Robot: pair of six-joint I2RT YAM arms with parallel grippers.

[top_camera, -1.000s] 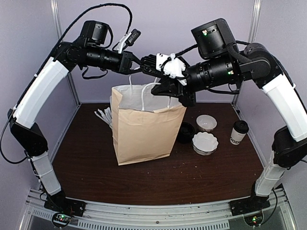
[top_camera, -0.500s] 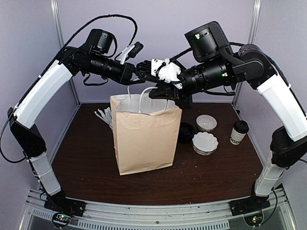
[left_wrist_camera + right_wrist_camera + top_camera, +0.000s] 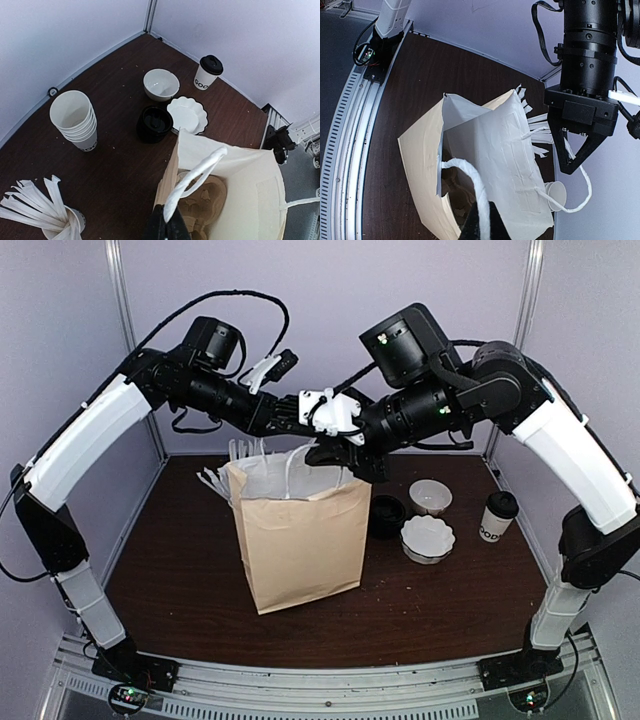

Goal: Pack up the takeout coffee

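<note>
— What's there from overhead?

— A brown paper bag (image 3: 300, 535) stands upright in the middle of the desk (image 3: 170, 570), with its mouth open. Both arms lean in over it. The left end effector (image 3: 292, 414) and the right end effector (image 3: 327, 448) come together just above the rim. From up here I can't tell what either one grips. The coffee cup (image 3: 496, 523), with its black lid (image 3: 500, 504) on, stands upright on the desk well to the right of the bag. Between the bag and the cup sit a black bowl (image 3: 387, 516), a white bowl (image 3: 430, 497) and a scalloped white dish (image 3: 428, 538).

— And the left wrist camera?

— Its fingers (image 3: 159, 230) are pinched tight on a white cord handle (image 3: 197, 175) of the bag. Down inside the bag lies a moulded cardboard cup tray (image 3: 207, 197). The coffee cup is outside the bag, near the far corner of the desk, with part of its black lettering showing. Closer in are a stack of white cups (image 3: 75, 120) and a cup stuffed with straws (image 3: 35, 207).

— The right wrist?

— That one is closed too, on the second handle (image 3: 465, 172), which runs up between its dark fingers. Across the bag's mouth the left end effector hangs tips down. Its fingers meet at the tips, where its own cord loops.
</note>
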